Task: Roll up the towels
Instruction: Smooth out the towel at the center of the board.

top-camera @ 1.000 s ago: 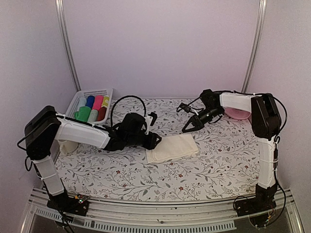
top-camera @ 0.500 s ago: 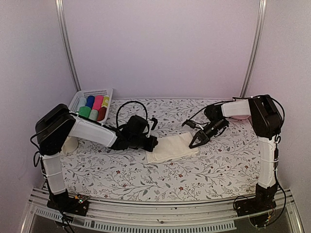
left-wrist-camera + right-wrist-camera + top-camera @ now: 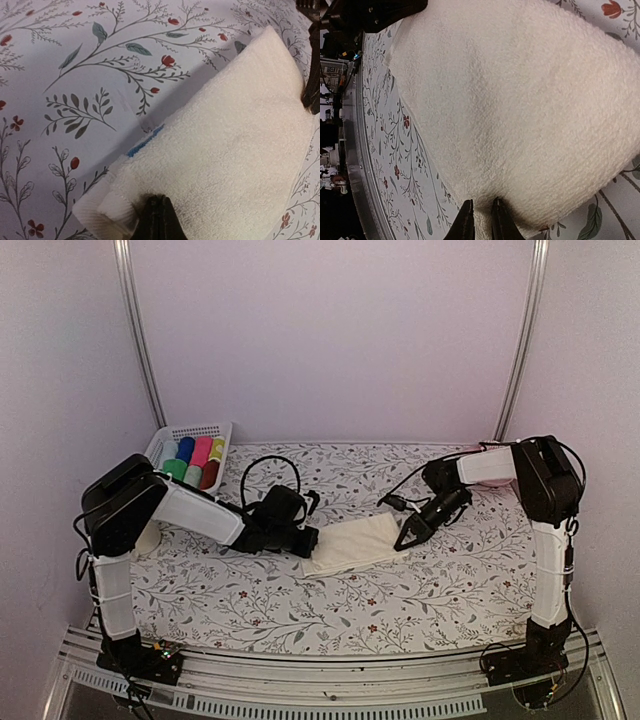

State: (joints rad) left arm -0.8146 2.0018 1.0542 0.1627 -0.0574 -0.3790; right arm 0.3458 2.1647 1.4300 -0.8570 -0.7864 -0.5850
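Floral tablecloth [image 3: 400,610] bearing the cream towel [image 3: 352,543], folded flat. Left gripper [image 3: 157,210] is clamped on its left corner and right gripper [image 3: 482,220] pinches its right edge. Green towel [image 3: 175,469] lies rolled in the white basket [image 3: 195,428], well left of the cream towel.

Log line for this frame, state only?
cream towel: flat, unrolled | left gripper: shut on its left end | right gripper: nearly closed at right end, grip unclear

Top view: high behind the arms, whole bench [image 3: 420,590]. Wrist views: close over cream towel [image 3: 235,150], from opposite ends
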